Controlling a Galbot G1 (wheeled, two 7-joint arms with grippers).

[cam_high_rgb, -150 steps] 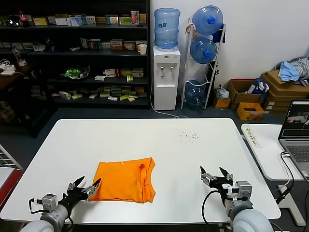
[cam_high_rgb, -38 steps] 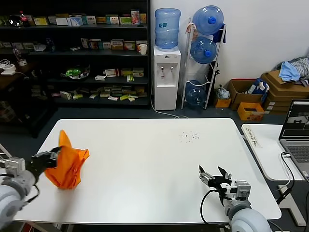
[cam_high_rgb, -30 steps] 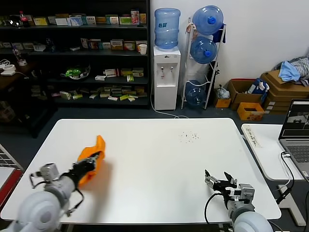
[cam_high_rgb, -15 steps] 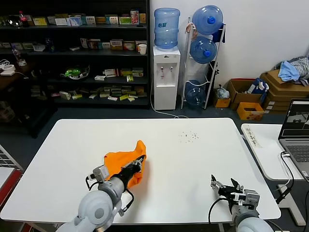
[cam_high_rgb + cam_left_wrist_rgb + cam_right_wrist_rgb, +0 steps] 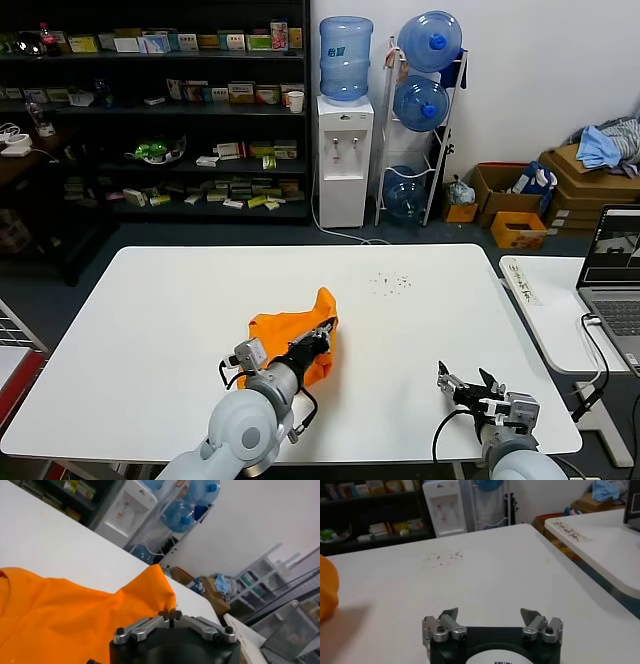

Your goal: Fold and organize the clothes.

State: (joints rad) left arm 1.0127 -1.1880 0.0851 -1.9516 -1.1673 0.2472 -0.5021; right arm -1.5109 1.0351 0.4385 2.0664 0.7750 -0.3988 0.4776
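Already mostly folded: orange T-shirt point(image 5: 296, 338) mid-tabletop point(image 5: 150, 300), grasped by left pincer point(image 5: 322, 335); right pincer point(image 5: 468, 383) released, near front-right corner.

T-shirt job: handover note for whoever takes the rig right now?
Left gripper: shut on the orange T-shirt, holding it by one edge over the middle of the white table.
Right gripper: open, empty, parked at the table's near right edge.
Done: shirt picked up, mostly folded.
Left: lay the held edge down, let go. Laptop sits on the side table to the right.
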